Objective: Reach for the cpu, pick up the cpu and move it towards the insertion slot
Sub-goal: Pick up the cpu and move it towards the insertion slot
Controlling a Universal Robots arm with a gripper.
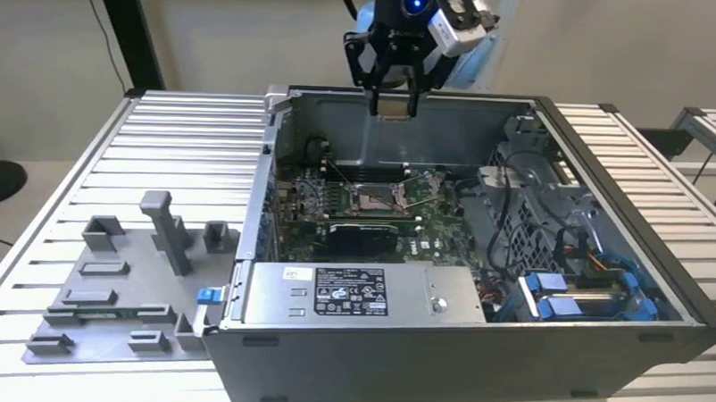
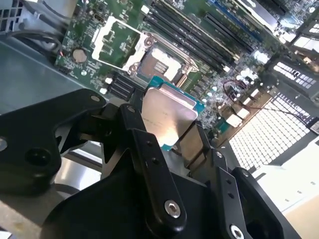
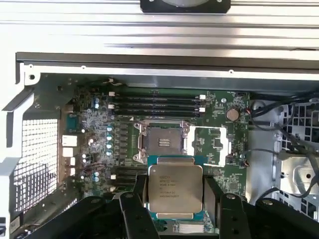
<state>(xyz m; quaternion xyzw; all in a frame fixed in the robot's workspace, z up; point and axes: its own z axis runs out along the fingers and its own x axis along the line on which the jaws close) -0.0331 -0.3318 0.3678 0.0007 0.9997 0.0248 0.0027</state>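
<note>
The gripper (image 1: 394,102) is clenched on the cpu (image 3: 175,187), high above the insertion slot (image 3: 164,142). I think it must keep the chip level and centred there.

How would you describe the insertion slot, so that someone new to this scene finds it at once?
Look inside the open computer case, at the green circuit board on its floor. Near the board's middle sits the insertion slot, a square silvery metal frame with a dark centre. Unlike the long black memory slots beside it, it is square.
</note>
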